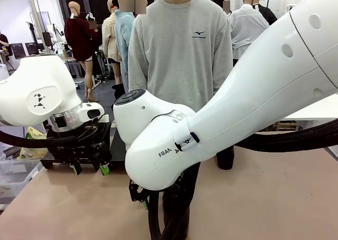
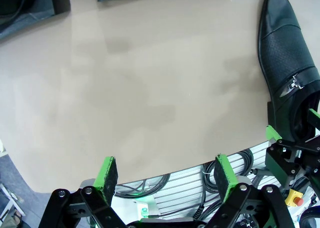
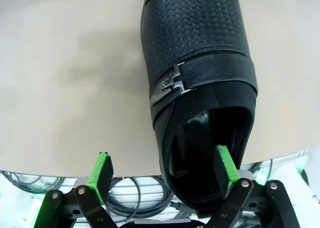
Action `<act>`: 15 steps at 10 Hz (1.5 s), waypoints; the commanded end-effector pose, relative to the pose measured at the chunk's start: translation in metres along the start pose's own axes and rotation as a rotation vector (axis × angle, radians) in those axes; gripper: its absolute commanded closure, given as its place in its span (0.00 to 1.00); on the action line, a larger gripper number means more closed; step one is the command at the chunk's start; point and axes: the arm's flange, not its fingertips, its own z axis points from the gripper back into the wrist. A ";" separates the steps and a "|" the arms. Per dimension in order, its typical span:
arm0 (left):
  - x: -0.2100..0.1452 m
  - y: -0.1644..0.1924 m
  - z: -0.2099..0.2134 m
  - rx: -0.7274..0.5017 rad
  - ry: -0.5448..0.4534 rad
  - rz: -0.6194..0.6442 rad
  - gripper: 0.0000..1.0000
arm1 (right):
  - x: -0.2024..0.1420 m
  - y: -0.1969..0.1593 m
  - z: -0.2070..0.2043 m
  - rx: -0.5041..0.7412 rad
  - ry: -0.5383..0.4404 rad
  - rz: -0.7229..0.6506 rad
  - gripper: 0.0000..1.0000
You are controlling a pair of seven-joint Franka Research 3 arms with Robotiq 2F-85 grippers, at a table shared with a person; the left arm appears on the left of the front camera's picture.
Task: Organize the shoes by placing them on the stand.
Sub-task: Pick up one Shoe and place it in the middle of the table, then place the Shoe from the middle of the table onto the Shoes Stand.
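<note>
My right end effector [image 3: 164, 167] hangs with its pads apart at the heel of the black shoe [image 3: 197, 62], which lies on the surface [image 3: 60, 87] near its edge (one pad sits over the opening). I'd shift sideways to straddle the heel collar squarely before closing.

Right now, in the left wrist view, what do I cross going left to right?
Green pad → other green pad, both on the open left end effector → black shoe, toe pointing up-picture.
</note>
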 end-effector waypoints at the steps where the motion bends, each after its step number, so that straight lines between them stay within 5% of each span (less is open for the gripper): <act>1: -0.001 0.003 0.000 0.003 0.001 -0.006 0.00 | -0.003 0.008 0.016 0.059 0.042 0.176 0.00; 2: -0.001 0.003 0.000 0.003 0.001 -0.006 0.00 | 0.000 0.000 0.000 0.000 0.000 0.000 0.00; 12: -0.001 0.003 0.000 0.003 0.001 -0.006 0.00 | 0.003 -0.001 0.002 0.010 0.012 0.020 0.00; 15: -0.001 0.003 0.000 0.003 0.001 -0.006 0.00 | 0.030 -0.069 0.062 0.121 -0.079 -0.010 0.00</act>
